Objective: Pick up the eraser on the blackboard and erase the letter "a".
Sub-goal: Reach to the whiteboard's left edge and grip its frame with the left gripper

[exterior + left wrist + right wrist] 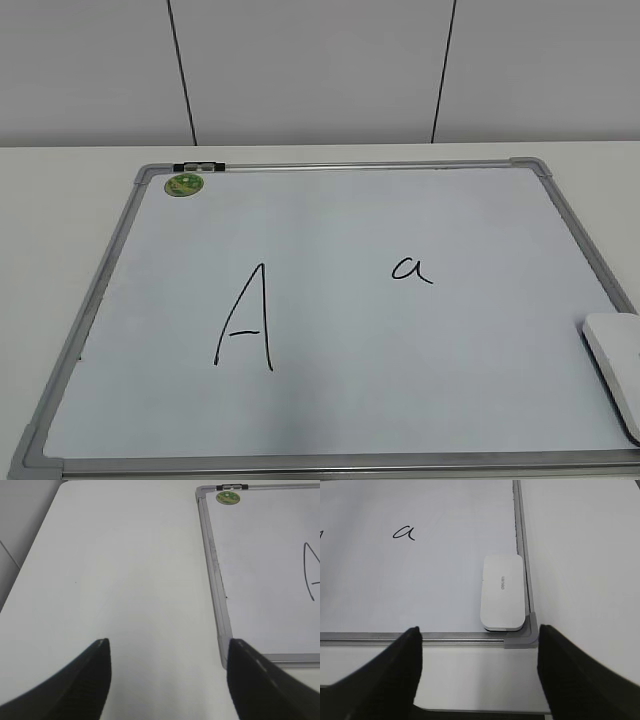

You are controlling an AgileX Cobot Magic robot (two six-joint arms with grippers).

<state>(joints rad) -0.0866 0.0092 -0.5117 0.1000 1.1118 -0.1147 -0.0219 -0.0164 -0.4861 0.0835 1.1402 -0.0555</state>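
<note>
The blackboard [330,210] lies flat on the table, a white board in a silver-grey frame. The small black letter "a" [412,269] is right of the middle; it also shows in the right wrist view [404,532]. The white eraser [618,365] lies on the board's near right corner, cut off by the picture edge; the right wrist view shows all of the eraser [503,592]. My right gripper [480,632] is open and empty, just short of the board's near frame, eraser ahead. My left gripper [169,644] is open and empty over bare table left of the board [260,580].
A large capital "A" [246,318] is written left of the middle. A round green magnet [184,184] sits at the board's far left corner, next to a small black-and-silver clip [198,166] on the frame. A white wall stands behind the table.
</note>
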